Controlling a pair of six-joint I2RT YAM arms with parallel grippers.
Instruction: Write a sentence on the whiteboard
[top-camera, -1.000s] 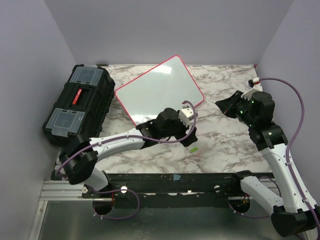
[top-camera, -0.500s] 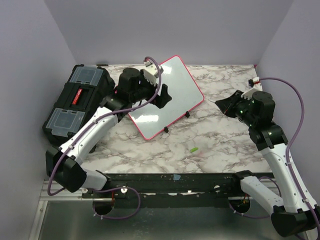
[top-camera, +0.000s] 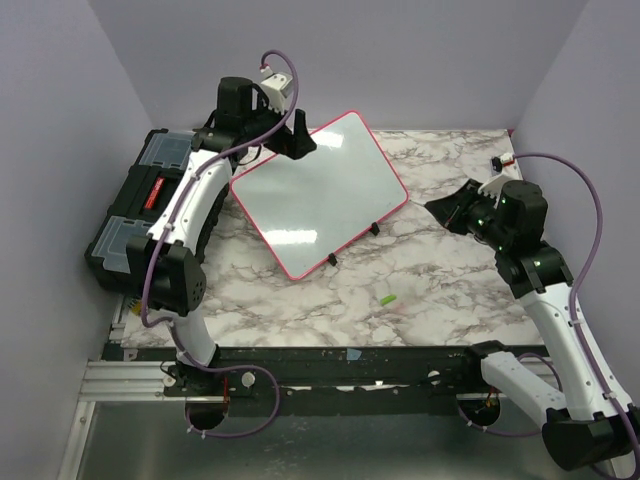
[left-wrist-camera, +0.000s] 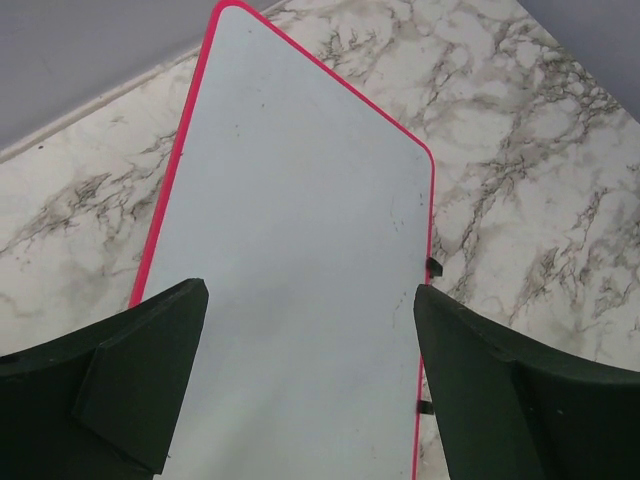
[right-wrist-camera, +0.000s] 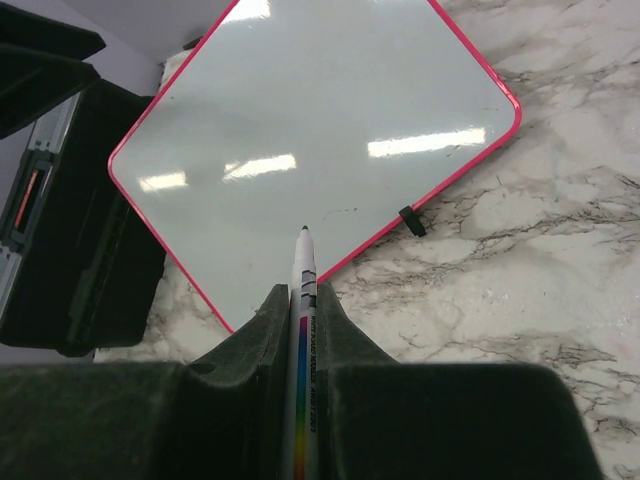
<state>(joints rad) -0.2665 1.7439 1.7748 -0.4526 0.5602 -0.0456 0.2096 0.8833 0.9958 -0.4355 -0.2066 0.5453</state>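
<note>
The whiteboard (top-camera: 320, 195) lies at an angle on the marble table, pink-rimmed and glossy, its face (right-wrist-camera: 310, 130) bare; no sentence shows on it. My left gripper (top-camera: 290, 140) hovers over the board's far left corner, open, and between its dark fingers only the white panel (left-wrist-camera: 300, 250) shows. My right gripper (top-camera: 440, 207) waits off the board's right edge, shut on a white marker (right-wrist-camera: 303, 270) with a rainbow stripe. The marker's tip points at the board's near edge.
A black toolbox (top-camera: 150, 205) sits against the board's left side, under the left arm. A small green cap (top-camera: 386, 299) lies on the marble in front of the board. A small red-and-white cable plug sits on the right gripper's camera. Purple walls close in three sides.
My left arm has swung from the board's near edge up and back to its far left corner, above the toolbox. The board and the right arm have stayed put.
</note>
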